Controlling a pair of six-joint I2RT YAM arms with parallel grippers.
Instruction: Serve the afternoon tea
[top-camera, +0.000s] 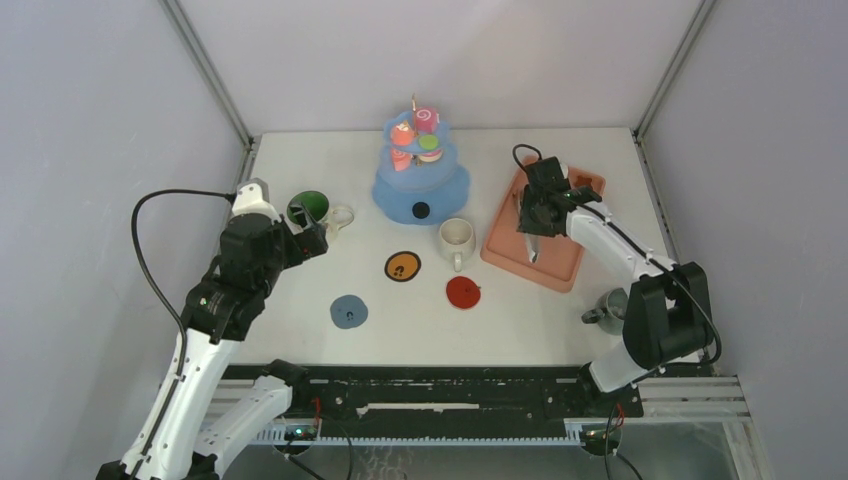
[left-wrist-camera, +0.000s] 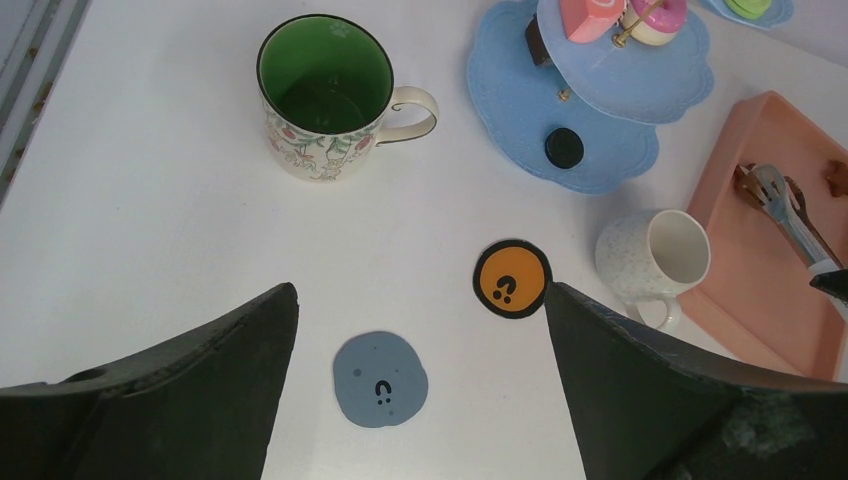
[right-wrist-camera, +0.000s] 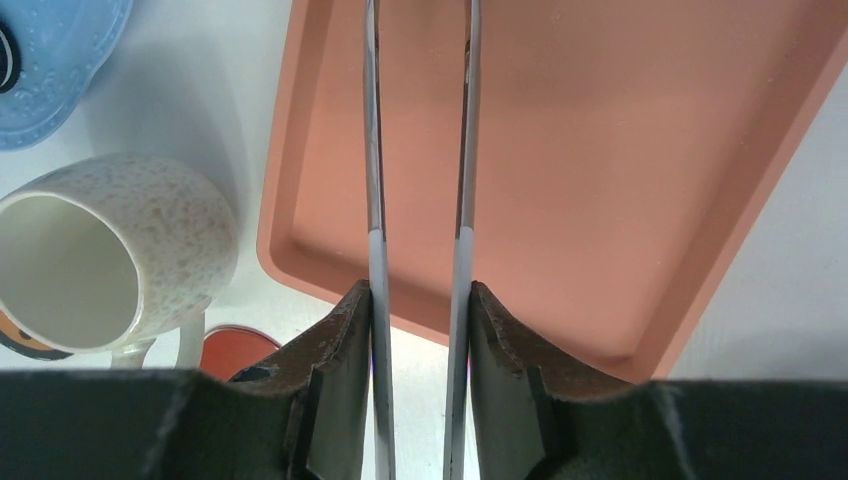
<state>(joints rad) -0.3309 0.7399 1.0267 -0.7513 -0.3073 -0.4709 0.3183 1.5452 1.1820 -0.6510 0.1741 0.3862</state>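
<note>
Left gripper (left-wrist-camera: 420, 297) spread wide, right gripper (right-wrist-camera: 418, 296) clamped narrow

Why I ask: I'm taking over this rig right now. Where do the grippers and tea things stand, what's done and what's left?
Left gripper: open, empty, near the green mug.
Right gripper: shut on tongs over the pink tray.
Cream mug stands beside the tray; grey mug by the right arm's base. The coasters are bare.
Done: pastries on the blue tiered stand, black round on its bottom tier.
Left, probably: brown pieces on the tray, then the mugs.
</note>
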